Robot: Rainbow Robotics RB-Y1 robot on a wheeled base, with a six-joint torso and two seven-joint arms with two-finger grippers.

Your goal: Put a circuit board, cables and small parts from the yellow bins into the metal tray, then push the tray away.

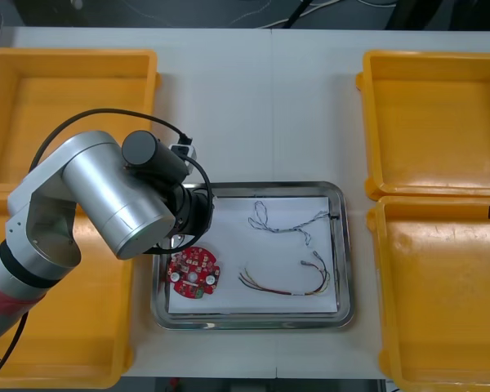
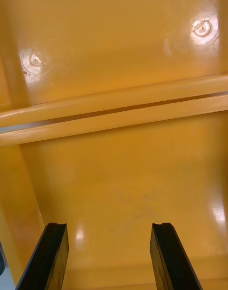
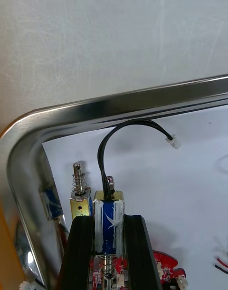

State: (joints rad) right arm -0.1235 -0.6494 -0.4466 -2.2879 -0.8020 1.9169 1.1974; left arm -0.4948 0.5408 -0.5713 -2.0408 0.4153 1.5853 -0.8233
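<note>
My left gripper (image 3: 108, 219) is shut on a small metal part (image 3: 109, 202) wrapped in blue, with a spring at one end and a looping black lead (image 3: 105, 147). It hangs over the far-left corner of the metal tray (image 3: 95, 110), just above the white lining. The round red circuit board (image 1: 193, 273) lies in the tray under the left arm (image 1: 114, 196). A twisted blue and white cable (image 1: 287, 222) and a red and yellow cable (image 1: 286, 283) lie further right in the tray (image 1: 343, 245). My right gripper (image 2: 109, 229) is open over a bare bin floor.
Two yellow bins (image 1: 65, 90) (image 1: 65, 343) stand on the left and two (image 1: 437, 122) (image 1: 441, 286) on the right. The tray's shiny wall (image 3: 50, 202) mirrors the held part. Bare table (image 1: 261, 114) lies beyond the tray.
</note>
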